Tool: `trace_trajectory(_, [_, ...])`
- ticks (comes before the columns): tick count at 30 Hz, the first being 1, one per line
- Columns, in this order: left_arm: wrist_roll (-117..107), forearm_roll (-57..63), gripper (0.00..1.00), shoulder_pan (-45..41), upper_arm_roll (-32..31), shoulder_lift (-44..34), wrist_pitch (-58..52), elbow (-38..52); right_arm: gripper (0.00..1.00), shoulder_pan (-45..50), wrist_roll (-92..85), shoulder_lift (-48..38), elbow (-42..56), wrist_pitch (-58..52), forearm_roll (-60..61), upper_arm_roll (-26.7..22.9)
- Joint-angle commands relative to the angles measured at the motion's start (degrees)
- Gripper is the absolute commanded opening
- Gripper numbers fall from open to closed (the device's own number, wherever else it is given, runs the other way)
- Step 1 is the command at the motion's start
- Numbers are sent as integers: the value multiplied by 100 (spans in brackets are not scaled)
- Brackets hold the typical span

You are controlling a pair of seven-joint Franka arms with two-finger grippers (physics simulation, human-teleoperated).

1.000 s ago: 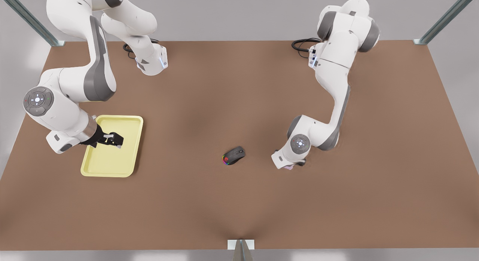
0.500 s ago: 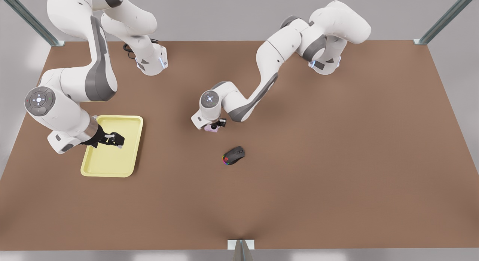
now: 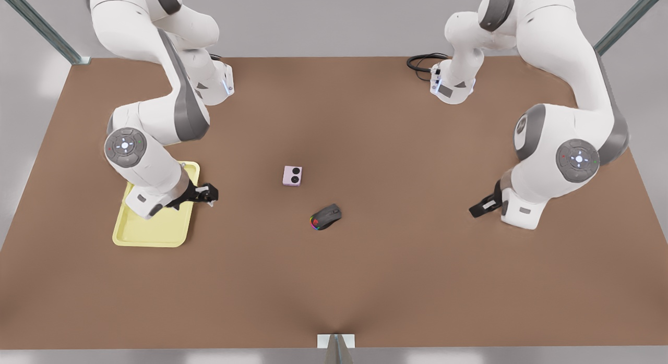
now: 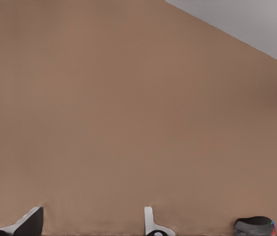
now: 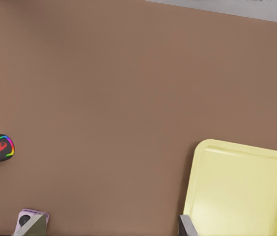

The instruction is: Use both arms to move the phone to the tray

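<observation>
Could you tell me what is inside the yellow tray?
The tray shows only bare floor; the right arm covers its far end. The phone lies outside.

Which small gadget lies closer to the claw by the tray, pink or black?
The pink phone with two black circles; the black mouse lies farther from that right claw, beside the tray.
</observation>
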Motion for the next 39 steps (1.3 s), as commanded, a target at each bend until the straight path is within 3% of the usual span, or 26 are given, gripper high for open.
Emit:
trace_trajectory(1, [3983, 283, 100, 165, -168, -738, 241, -1076, 100, 552, 1655, 239, 59, 91, -142, 19])
trace_trajectory(4, [3965, 204, 100, 148, -405, -544, -787, -452, 100, 1317, 3291, 397, -284, 355, -63, 19])
trace_trajectory(9, [3991, -271, 100, 148, -387, -255, -894, -276, 100, 1871, 5047, 328, -1268, 1005, 368, 28])
trace_trajectory(15, [4000, -279, 100, 148, -387, 1, -780, -249, 100, 1994, 5110, 213, -2279, 2052, 658, 28])
trace_trajectory(24, [4044, -279, 100, 148, -387, 159, -604, -249, 100, 1994, 5093, 345, -2270, 2157, 658, 28])
trace_trajectory(29, [4079, -262, 100, 148, -387, 203, -463, -249, 100, 1994, 5110, 354, -3070, 2974, 658, 36])
trace_trajectory(39, [4079, -271, 100, 148, -387, 212, -454, -205, 100, 1862, 1605, 714, -3659, 4249, 878, 80])
